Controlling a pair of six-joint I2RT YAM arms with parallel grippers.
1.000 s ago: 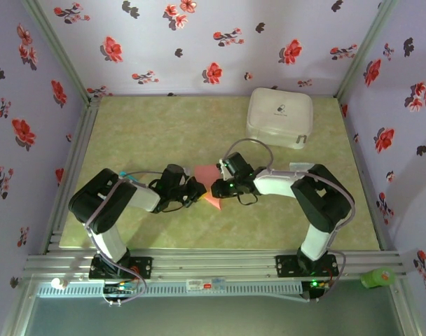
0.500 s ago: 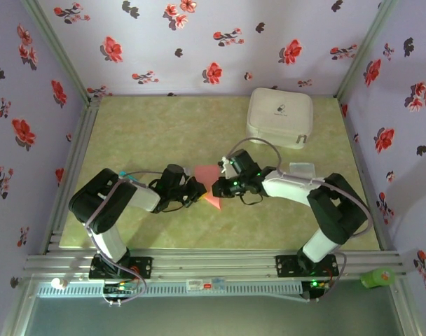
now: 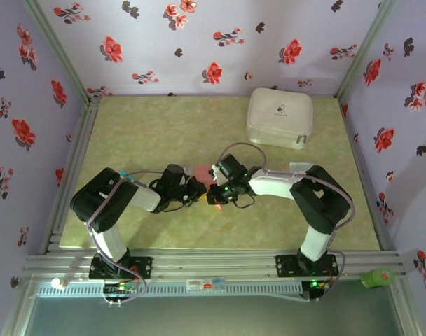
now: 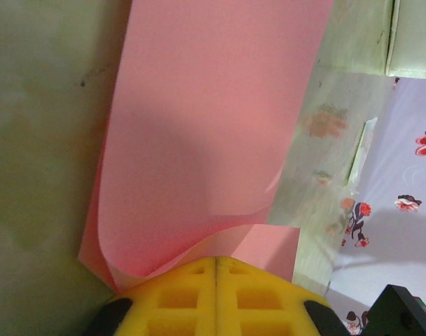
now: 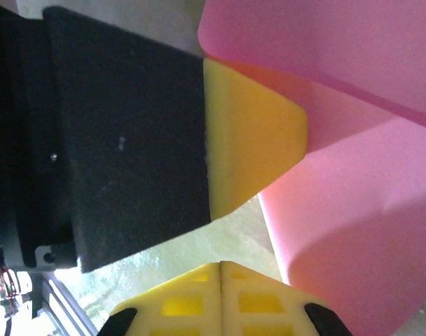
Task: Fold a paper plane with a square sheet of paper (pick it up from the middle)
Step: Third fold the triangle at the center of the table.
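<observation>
salmon paper (image 3: 202, 172) sits curled at the middle of the table (image 3: 143, 133), between the arms. left gripper (image 4: 216, 267) pinches its edge. right gripper (image 5: 220, 269) is pressed together just beside paper; can't tell if it holds any.

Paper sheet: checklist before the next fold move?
1. Left gripper shut on the square sheet of paper: ok.
2. Right gripper shut: ok.
3. Paper caught in the right gripper: cannot tell.
4. Sheet creased flat: not ok, it bows over in a loose curl.
5. Edges of the two layers lined up: cannot tell.
6. White case apart from both arms: ok.
</observation>
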